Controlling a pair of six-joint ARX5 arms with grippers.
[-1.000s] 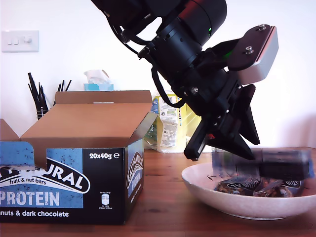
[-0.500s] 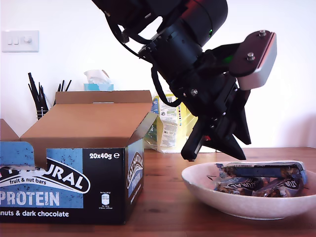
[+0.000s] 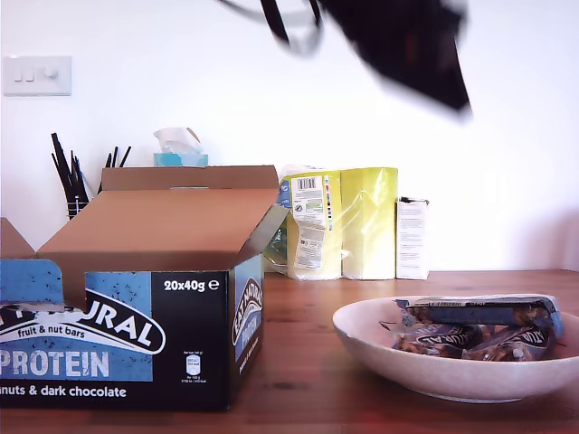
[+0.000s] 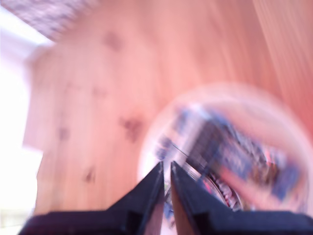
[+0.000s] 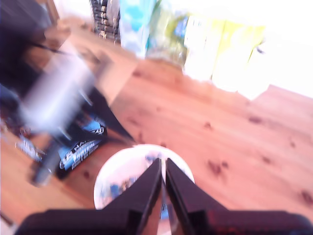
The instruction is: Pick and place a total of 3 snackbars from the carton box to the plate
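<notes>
The plate [image 3: 434, 375] stands on the table at the exterior view's lower right. Several snackbars [image 3: 479, 312] lie in it, one flat across the top of the others. The carton box [image 3: 136, 334] stands open at that view's left; its inside is hidden. A blurred arm [image 3: 407, 45] is high above the plate, at the top edge. My first gripper [image 4: 166, 165] is shut and empty, above the plate [image 4: 234, 90] and its snackbars [image 4: 230, 152]. My second gripper [image 5: 163, 160], also shut and empty, is farther above the plate [image 5: 115, 171], with the carton box [image 5: 80, 149] beyond it.
Against the back wall stand a yellow pack of paper rolls [image 3: 344, 221], a small white box [image 3: 412, 237], a blue tissue box [image 3: 179, 154] and a holder of black pens [image 3: 77, 181]. Bare wooden table [image 3: 298, 316] lies between the carton box and the plate.
The arm that hung just over the plate has swung up to the top of the exterior view. The bar that was blurred in motion over the plate now rests on the others.
</notes>
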